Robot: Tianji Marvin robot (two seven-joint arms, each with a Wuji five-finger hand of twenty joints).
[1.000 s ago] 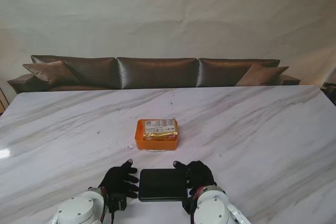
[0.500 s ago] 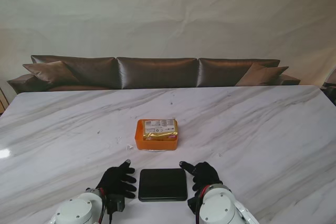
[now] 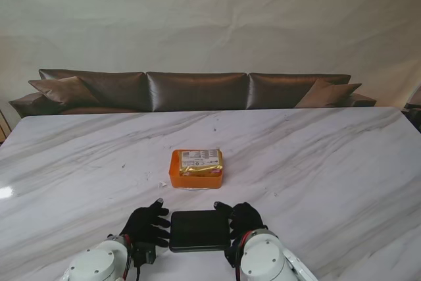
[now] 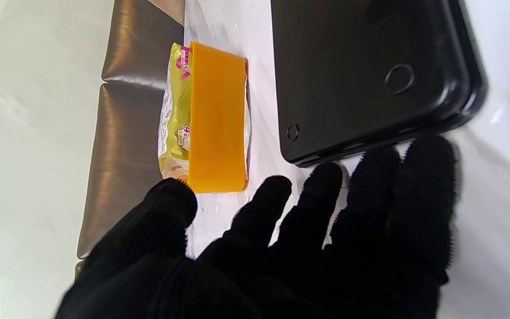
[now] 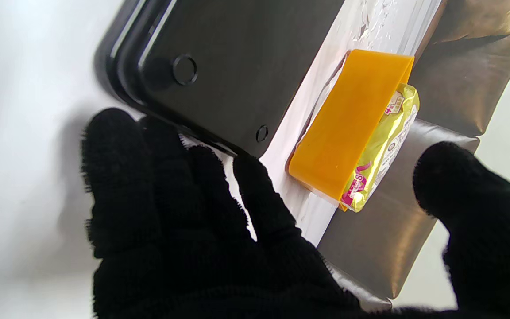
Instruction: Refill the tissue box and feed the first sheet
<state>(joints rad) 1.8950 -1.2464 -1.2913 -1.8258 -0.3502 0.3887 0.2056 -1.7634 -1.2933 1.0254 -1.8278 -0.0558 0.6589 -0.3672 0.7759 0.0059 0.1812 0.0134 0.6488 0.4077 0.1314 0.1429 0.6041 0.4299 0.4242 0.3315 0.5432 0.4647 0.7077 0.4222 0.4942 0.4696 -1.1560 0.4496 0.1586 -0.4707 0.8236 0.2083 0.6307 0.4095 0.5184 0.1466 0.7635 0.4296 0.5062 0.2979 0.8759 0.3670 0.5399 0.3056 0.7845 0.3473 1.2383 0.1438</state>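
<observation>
Flat black plastic tissue-box lid [image 3: 200,230] near the table's six o'clock edge, flanked by black-gloved left hand [image 3: 148,224] and right hand [image 3: 241,219], both spread, fingertips at its ends, pressing it between them. Orange plastic tray [image 3: 195,176] with yellow tissue pack [image 3: 199,160] at twelve o'clock. Label print too small to read.

A flat black plastic rectangular lid [image 3: 199,230] lies nearest me; beyond it, apart, sits the orange tray [image 3: 195,177] holding a yellow-wrapped tissue pack [image 3: 200,161].
</observation>
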